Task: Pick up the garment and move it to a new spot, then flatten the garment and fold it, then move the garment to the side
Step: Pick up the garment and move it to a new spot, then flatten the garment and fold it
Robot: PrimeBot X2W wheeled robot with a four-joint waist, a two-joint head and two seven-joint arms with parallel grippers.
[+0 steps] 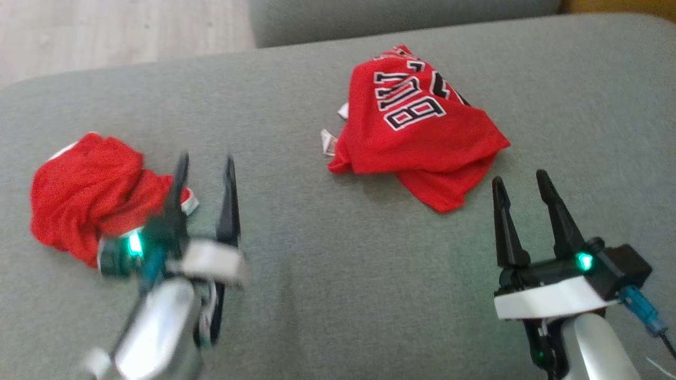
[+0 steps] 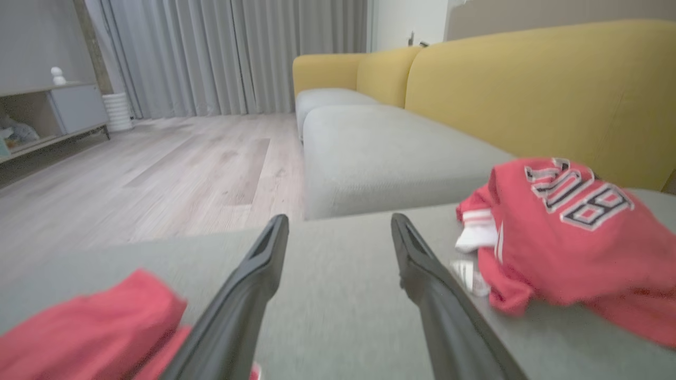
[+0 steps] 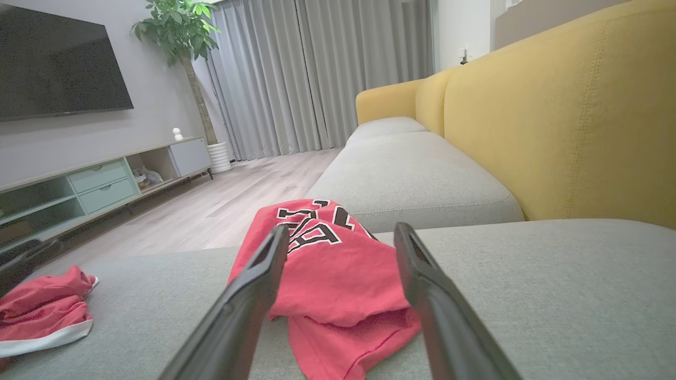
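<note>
Red jersey (image 1: 417, 126), upper centre: prob. best pinching its lower hem w/ R gripper (image 1: 519, 177); R and L gripper (image 1: 206, 158) both gaping wide, holding nothing.

Item: red garment (image 1: 428, 148), black lettering (image 1: 409, 103) edged in white. Legible: "BU", then part of a third letter. Further characters are creased and unreadable.

Soft, even light, faint shadows; motion blur smears the left gripper (image 1: 206, 157) in the head view and the left wrist view's foreground.
</note>
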